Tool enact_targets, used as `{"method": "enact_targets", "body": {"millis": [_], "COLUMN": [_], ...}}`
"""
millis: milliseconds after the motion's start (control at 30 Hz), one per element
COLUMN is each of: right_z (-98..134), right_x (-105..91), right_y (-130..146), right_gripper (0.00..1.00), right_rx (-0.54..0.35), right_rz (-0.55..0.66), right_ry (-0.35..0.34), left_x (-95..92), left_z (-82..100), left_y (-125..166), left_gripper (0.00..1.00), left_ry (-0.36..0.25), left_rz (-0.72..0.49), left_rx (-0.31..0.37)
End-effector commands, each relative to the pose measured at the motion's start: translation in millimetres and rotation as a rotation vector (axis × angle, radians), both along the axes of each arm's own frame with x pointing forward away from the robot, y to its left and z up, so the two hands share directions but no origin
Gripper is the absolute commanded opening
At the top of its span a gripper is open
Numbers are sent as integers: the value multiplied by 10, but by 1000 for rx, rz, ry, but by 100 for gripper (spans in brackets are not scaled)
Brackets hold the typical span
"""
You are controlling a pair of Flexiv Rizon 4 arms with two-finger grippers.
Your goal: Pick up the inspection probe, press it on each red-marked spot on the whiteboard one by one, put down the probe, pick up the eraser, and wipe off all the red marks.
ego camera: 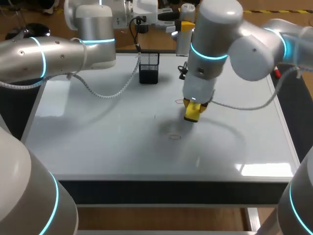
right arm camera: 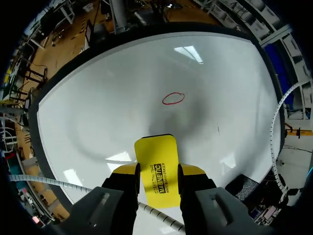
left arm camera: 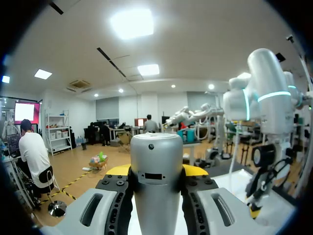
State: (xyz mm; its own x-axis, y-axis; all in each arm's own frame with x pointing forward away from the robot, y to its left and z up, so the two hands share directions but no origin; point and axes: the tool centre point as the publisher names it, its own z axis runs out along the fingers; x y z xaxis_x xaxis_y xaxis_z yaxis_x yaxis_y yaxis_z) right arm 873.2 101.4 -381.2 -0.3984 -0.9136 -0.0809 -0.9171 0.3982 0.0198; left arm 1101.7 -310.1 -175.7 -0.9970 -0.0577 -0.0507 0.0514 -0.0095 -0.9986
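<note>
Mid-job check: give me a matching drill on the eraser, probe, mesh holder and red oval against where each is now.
1 eraser
2 inspection probe
3 black mesh holder
4 red oval

a standing near the board's far edge
b between the left gripper fingers
c drawn on the whiteboard
d between the right gripper fingers

Pairs: 1-d, 2-b, 3-a, 4-c

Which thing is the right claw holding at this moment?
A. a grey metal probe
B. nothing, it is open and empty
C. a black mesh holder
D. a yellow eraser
D: in the right wrist view, the right claw has both of its fingers pressed against the sides of the yellow eraser, held over the whiteboard.
</note>
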Motion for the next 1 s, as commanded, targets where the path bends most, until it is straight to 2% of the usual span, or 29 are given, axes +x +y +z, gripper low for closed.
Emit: {"method": "enact_targets", "body": {"millis": [33,433,1000], "right_z": [-82,-149,-189], "right_x": [201,368,480], "right_y": [194,472,611], "right_gripper": [0,0,0], "right_rx": [-133,-159,-168], "right_rz": [29,122,177], "right_ry": [75,104,107], "left_x": [7,7,7], "left_z": [18,18,18], "left_y": [-3,-3,-3], "left_gripper": [0,0,0], "left_ry": [2,2,2], "left_rz": [-1,-1,-1], "left_rx": [3,3,3]}}
